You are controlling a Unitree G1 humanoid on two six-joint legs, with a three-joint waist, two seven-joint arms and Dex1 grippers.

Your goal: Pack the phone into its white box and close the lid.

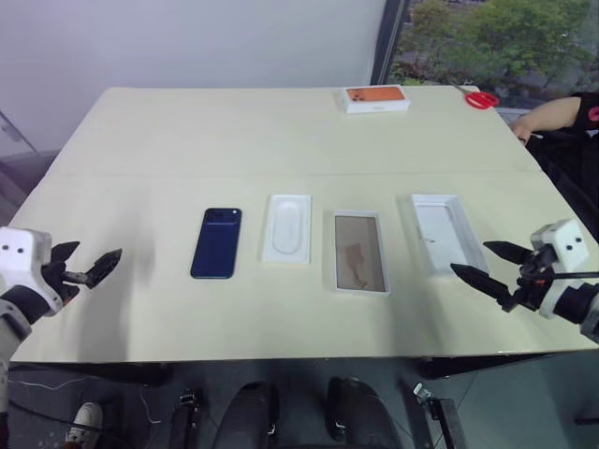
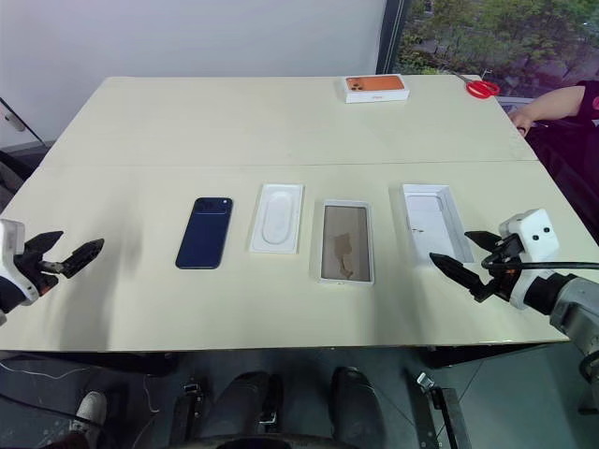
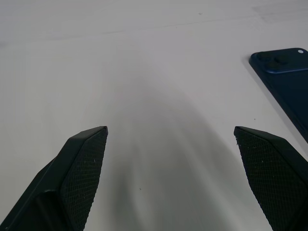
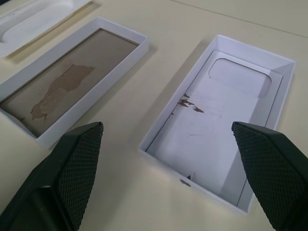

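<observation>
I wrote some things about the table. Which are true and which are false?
1. The phone is already inside the white box. False: it lies on the table, with a flat white insert between them.
2. The lid lies open side up. True.
3. The left gripper holds the phone. False: it is open and empty.
4. The right gripper is open. True.
5. Red scissors lie at the far corner. True.
6. The orange-topped box sits beside the phone. False: it sits at the far edge.
</observation>
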